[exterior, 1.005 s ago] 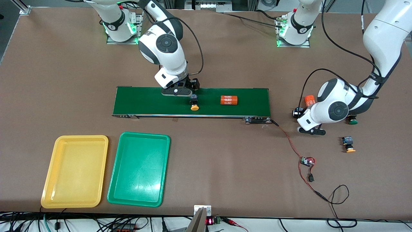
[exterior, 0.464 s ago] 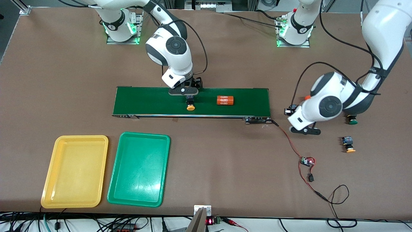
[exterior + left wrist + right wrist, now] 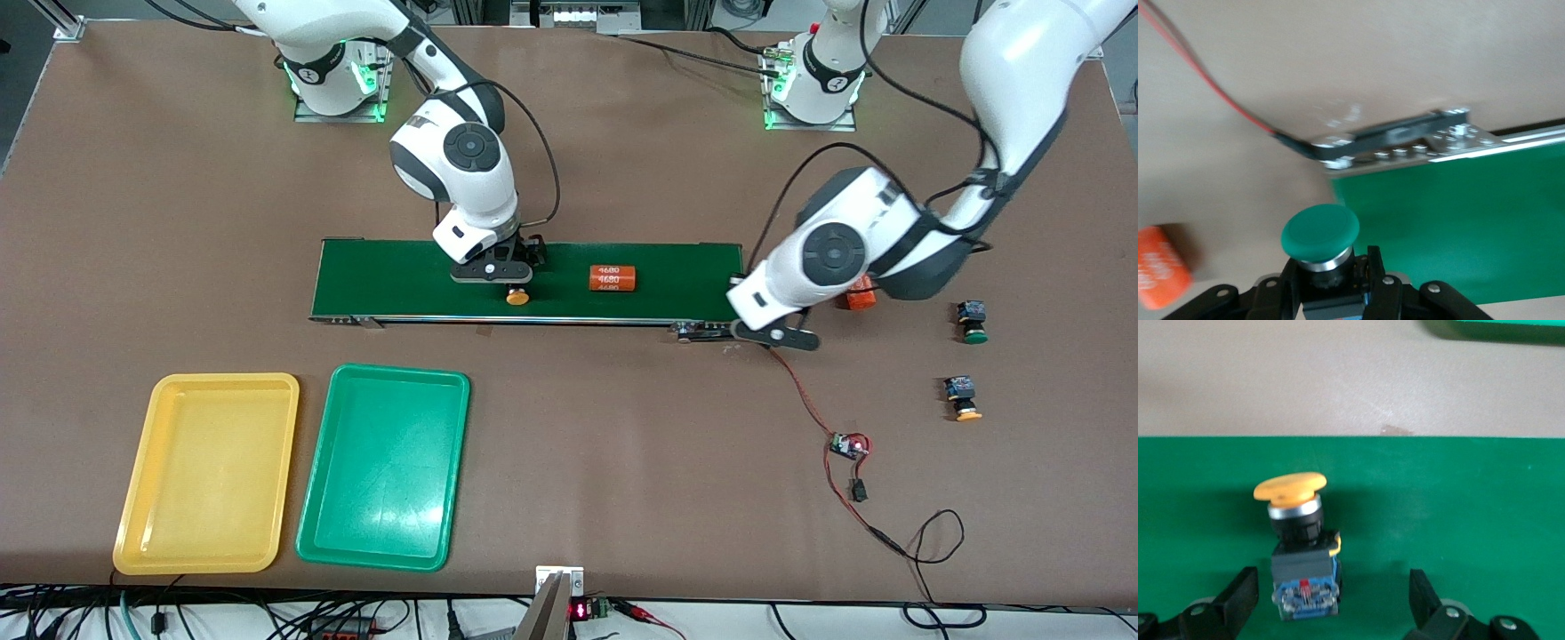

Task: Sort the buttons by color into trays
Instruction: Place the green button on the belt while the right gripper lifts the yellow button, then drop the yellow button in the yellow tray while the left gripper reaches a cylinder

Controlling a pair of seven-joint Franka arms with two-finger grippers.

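Observation:
A yellow-capped button (image 3: 517, 296) lies on the dark-green belt (image 3: 400, 280). My right gripper (image 3: 507, 276) is low over it and open; in the right wrist view the button (image 3: 1298, 540) lies between the fingers (image 3: 1238, 597), touching neither. My left gripper (image 3: 773, 336) is over the belt's end toward the left arm. It is shut on a green-capped button (image 3: 1320, 232), which the arm hides in the front view. A second green button (image 3: 973, 322) and a second yellow button (image 3: 962, 397) lie on the table toward the left arm's end. The yellow tray (image 3: 209, 471) and green tray (image 3: 384, 467) lie side by side, nearer the camera.
An orange cylinder printed 4680 (image 3: 612, 278) lies on the belt. Another orange cylinder (image 3: 858, 296) lies beside the belt's end, partly hidden by the left arm. A red-and-black wire with a small circuit board (image 3: 849, 444) trails from the belt's end toward the camera.
My left gripper has carried the green button from the table to the belt's end. The yellow button and cylinder have moved along the belt toward the right arm's end. My right gripper has followed the yellow button.

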